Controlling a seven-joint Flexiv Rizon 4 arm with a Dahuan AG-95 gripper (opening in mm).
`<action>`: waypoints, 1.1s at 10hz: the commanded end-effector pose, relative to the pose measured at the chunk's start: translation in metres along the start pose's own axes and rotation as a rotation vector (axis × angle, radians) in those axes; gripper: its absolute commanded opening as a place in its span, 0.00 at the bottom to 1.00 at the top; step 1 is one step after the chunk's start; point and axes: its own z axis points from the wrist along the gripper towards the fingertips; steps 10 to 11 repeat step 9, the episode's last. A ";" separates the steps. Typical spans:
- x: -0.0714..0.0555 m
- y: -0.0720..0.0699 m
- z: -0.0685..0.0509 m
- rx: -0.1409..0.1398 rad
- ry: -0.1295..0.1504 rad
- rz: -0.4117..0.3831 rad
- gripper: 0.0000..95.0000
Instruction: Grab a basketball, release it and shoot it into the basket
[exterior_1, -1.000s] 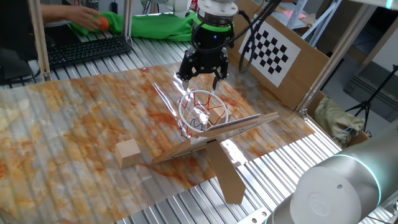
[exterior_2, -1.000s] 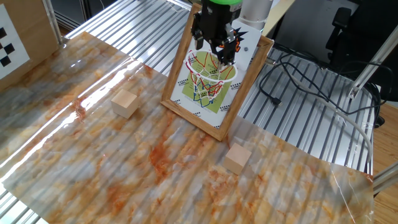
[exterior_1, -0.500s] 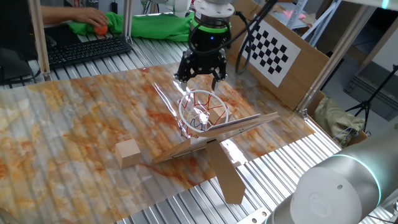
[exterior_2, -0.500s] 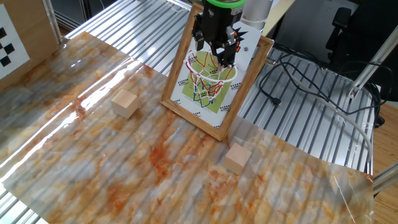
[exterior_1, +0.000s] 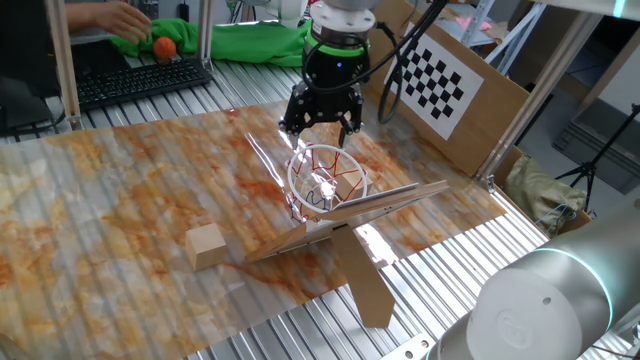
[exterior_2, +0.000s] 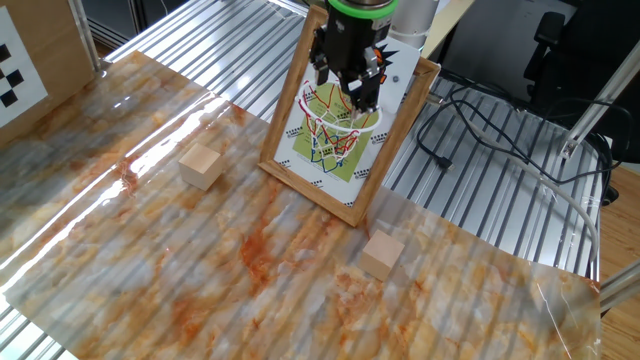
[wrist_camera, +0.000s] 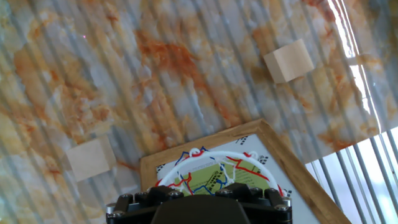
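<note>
The basket (exterior_1: 327, 171) has a white ring and a white-and-red net on a white panel with a wooden frame, propped on a cardboard stand. It also shows in the other fixed view (exterior_2: 340, 118) and in the hand view (wrist_camera: 219, 169). My gripper (exterior_1: 320, 127) hangs just above the ring, open and empty; it also shows in the other fixed view (exterior_2: 343, 88). In the hand view only its black body (wrist_camera: 198, 202) shows at the bottom edge. The orange basketball (exterior_1: 165, 47) lies far off at the back left, beside a person's hand (exterior_1: 118, 17).
Tan wooden blocks lie on the marbled mat: one left of the basket (exterior_2: 200, 165) (exterior_1: 205, 245) and one in front (exterior_2: 381, 253). A keyboard (exterior_1: 140, 80) and green cloth (exterior_1: 250, 42) sit at the back. A checkerboard panel (exterior_1: 435, 82) leans at the right.
My gripper has come down a little above the ring, still open. The person's hand has let go of the basketball, which now rests on the green cloth.
</note>
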 end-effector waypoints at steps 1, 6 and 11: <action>0.000 0.002 0.003 -0.002 -0.001 -0.044 0.80; -0.001 0.004 0.005 -0.001 0.016 -0.145 0.60; 0.000 0.004 0.005 0.005 0.013 -0.154 0.60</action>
